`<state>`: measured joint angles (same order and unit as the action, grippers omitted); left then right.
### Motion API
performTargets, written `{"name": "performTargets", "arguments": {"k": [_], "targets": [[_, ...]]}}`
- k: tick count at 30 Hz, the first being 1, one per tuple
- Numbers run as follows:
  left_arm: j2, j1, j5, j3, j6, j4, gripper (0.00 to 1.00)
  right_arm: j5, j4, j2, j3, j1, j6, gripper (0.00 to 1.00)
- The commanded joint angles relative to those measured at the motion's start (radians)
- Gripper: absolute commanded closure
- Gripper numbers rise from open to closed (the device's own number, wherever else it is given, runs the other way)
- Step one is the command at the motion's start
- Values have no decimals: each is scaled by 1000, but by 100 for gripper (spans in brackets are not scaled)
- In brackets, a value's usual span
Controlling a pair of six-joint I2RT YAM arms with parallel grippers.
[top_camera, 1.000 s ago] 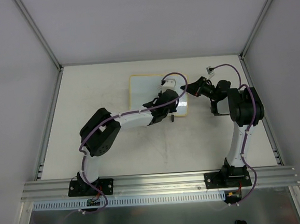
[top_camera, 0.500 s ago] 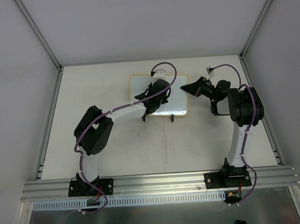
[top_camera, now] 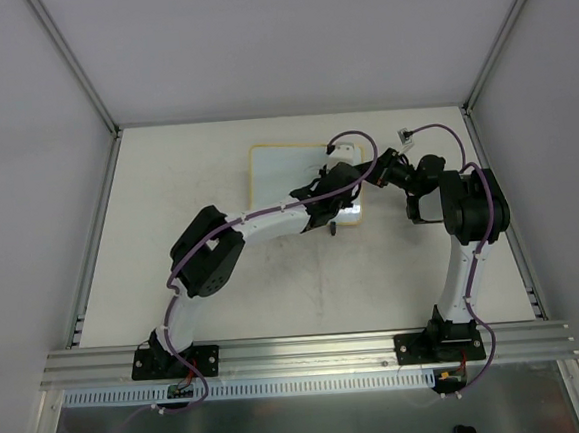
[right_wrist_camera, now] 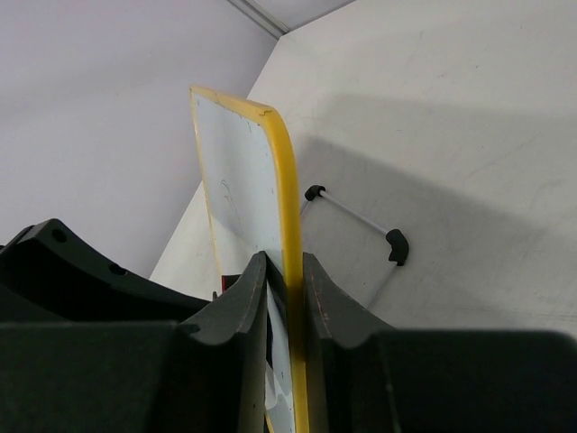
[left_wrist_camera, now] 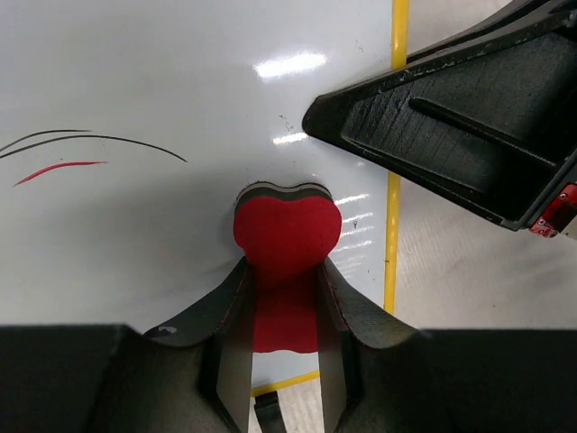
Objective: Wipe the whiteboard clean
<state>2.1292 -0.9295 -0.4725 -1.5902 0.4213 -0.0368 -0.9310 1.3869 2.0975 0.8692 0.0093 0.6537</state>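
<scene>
The left gripper (left_wrist_camera: 284,269) pinches the eraser (left_wrist_camera: 287,225) flat on the board (top_camera: 278,177) near thin strokes (left_wrist_camera: 99,140) not yet wiped. The board stands propped at the table's (top_camera: 175,286) far middle. The right gripper (right_wrist_camera: 285,266) is clamped on its right edge, likely bracing it against the push.

The glossy white rectangular board (left_wrist_camera: 180,72) had a yellow frame (left_wrist_camera: 399,36) and thin black and red strokes (left_wrist_camera: 108,138); the bone-shaped foam eraser (left_wrist_camera: 287,236) was red, dark-backed.
</scene>
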Motion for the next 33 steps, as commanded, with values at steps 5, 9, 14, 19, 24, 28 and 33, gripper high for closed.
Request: {"name": "performTargets", "arguments": {"k": [5, 9, 14, 19, 24, 28, 33], "targets": [[-15, 165, 40, 110, -27, 124, 100, -11, 146, 1, -15, 6, -26, 100], [-83, 248, 49, 180, -32, 123, 100, -12, 146, 1, -13, 6, -28, 100], [-109, 316, 58, 200, -42, 123, 100, -11, 146, 1, -13, 6, -28, 100], [-78, 296, 94, 158, -41, 123, 100, -12, 146, 1, -10, 8, -26, 100], [-20, 203, 46, 82, -70, 126, 100, -11, 146, 2, -10, 6, -26, 100], [15, 141, 43, 33, -70, 129, 100, -12, 146, 4, -10, 6, -25, 100], [55, 78, 48, -17, -72, 132, 100, -11, 146, 4, -9, 6, -28, 100]]}}
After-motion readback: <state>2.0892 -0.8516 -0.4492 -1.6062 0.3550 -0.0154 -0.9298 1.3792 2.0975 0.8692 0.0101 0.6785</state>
